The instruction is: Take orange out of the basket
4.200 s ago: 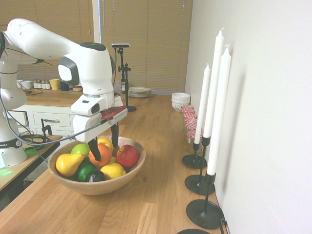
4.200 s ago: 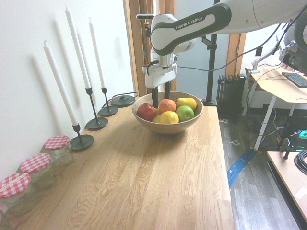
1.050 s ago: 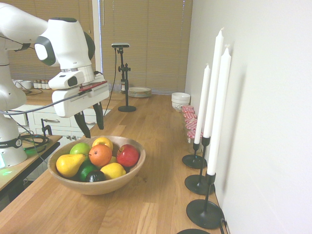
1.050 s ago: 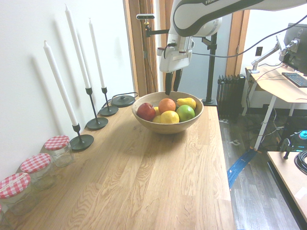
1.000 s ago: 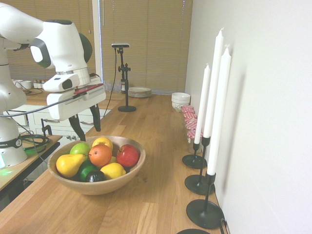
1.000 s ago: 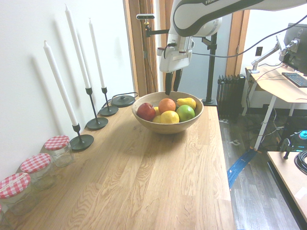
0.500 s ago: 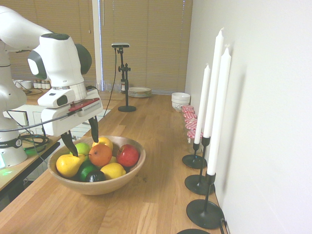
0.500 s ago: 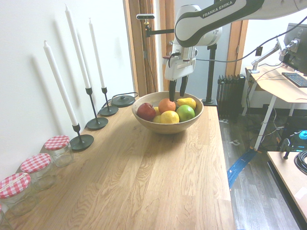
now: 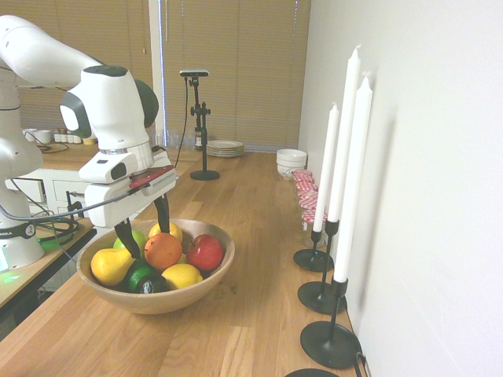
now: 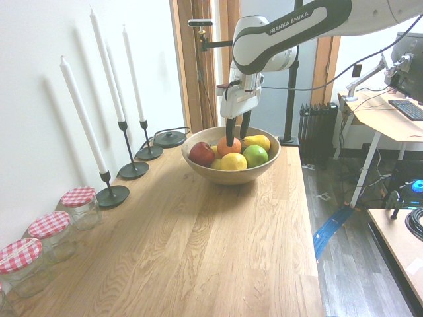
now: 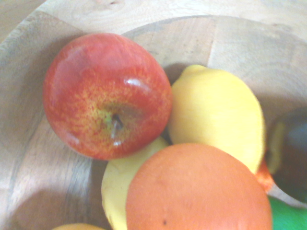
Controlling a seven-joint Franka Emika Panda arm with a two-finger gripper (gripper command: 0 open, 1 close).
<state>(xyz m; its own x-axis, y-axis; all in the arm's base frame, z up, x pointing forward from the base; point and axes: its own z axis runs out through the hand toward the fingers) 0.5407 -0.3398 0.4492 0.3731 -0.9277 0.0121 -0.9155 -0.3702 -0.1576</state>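
Observation:
The orange (image 9: pixel 163 251) lies on top of the fruit heap in the wooden basket (image 9: pixel 206 283), about at its middle. My gripper (image 9: pixel 148 239) is open and lowered into the basket, one finger on each side of the orange's upper half. I cannot tell whether the fingers touch it. In the second exterior view the orange (image 10: pixel 234 147) shows partly behind one dark finger of the gripper (image 10: pixel 236 137), inside the basket (image 10: pixel 231 176). The wrist view looks straight down on the orange (image 11: pixel 196 191), which fills the lower middle.
Around the orange lie a red apple (image 9: pixel 206 253), a lemon (image 9: pixel 182 275), a yellow pear (image 9: pixel 110 265) and a green apple (image 10: pixel 255 156). Three tall candles (image 9: pixel 346 149) in black holders stand along the wall. Jars with checked lids (image 10: pixel 79 205) and white bowls (image 9: pixel 291 161) sit further along the counter.
The gripper has come down from above the basket's far rim and now straddles the orange. Its fingers stand as wide apart as a second ago. The fruit has not moved.

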